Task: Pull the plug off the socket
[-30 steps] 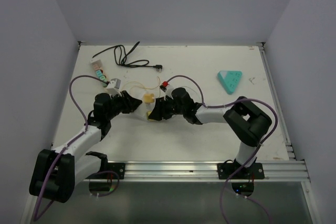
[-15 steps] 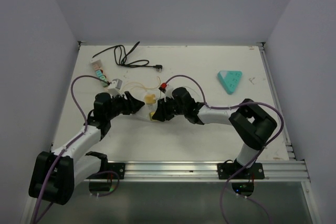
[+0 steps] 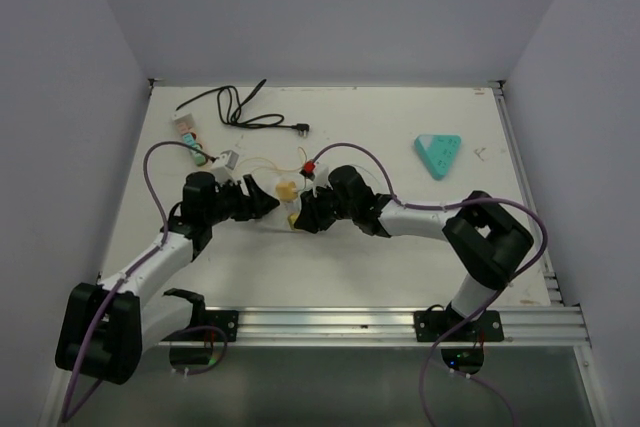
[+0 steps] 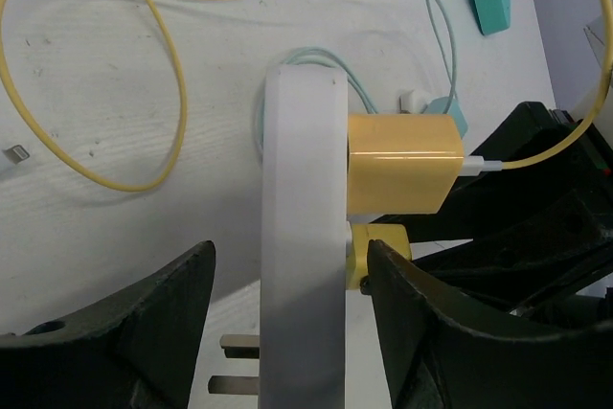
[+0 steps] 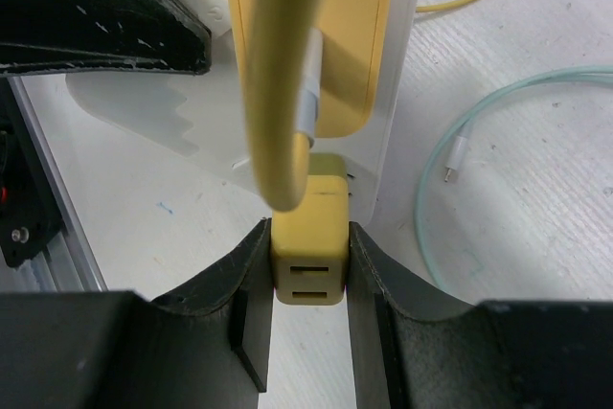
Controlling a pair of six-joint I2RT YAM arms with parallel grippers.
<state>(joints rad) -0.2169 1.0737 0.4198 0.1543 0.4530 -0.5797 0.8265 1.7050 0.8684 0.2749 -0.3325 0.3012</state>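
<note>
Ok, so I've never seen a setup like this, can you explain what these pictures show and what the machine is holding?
These are two robot arms bolted at the near edge of a white table. The overhead picture shows both, the left arm and the right arm. The other two pictures come from a camera on each wrist, so the dark shapes at the bottom are that arm's own fingers. The left gripper is open, with a white socket block between its fingers. The right gripper is shut on a small yellow plug that sits against the block, beside a larger yellow charger with a yellow cable. Also there: a black cable and a teal triangular object.
</note>
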